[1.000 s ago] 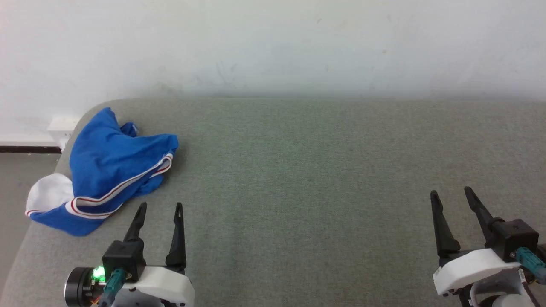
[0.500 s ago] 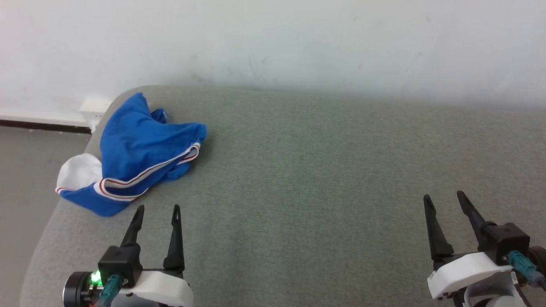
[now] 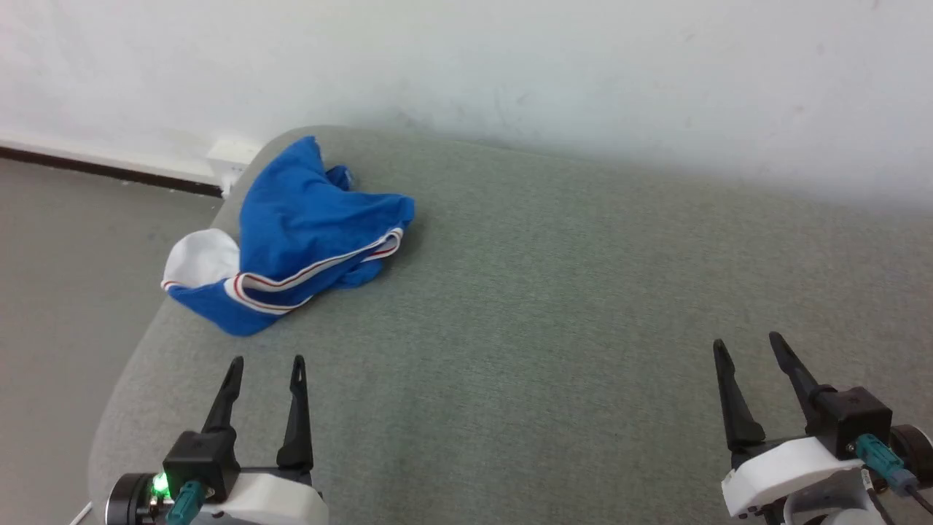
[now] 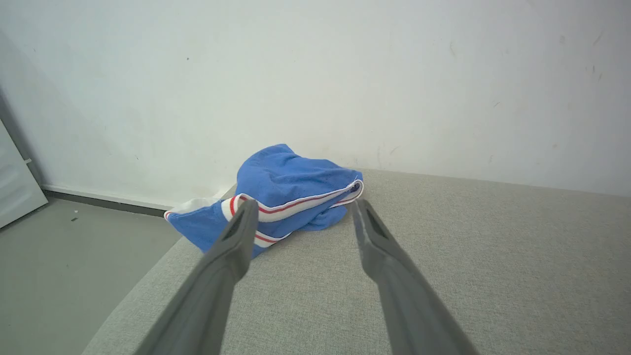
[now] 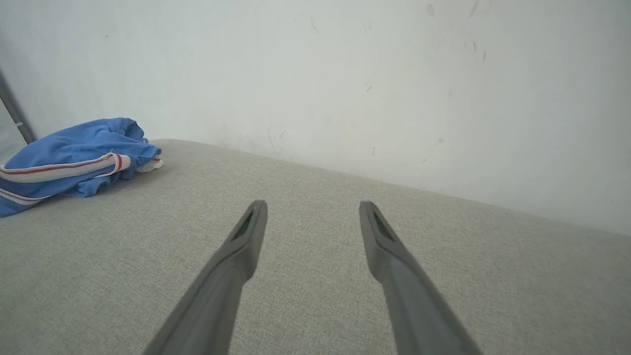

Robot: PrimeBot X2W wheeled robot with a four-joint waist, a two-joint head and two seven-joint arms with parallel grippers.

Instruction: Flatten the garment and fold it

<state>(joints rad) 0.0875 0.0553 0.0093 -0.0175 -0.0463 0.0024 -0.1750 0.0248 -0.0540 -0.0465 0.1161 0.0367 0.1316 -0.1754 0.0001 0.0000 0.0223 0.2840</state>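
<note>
Royal-blue cloth, the garment (image 3: 306,233) lies crumpled at the far left corner of the fabric-covered table (image 3: 554,306), with its white sleeve (image 3: 198,257) drooping over the left edge. A tug toward that edge could slide the heap onto the floor (image 3: 58,306). A pinch through the bunched layers would likely lift a wad rather than one hem. The left gripper (image 3: 267,359) and the right gripper (image 3: 747,340) both stand spread and empty, short of it. The table is a grey-green weave with a rounded corner, set against a scuffed white wall (image 3: 510,58).

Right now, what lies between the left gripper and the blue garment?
Just bare grey-green cushion. In the head view, the open left gripper points at the garment, with uncovered upholstery between them.
</note>
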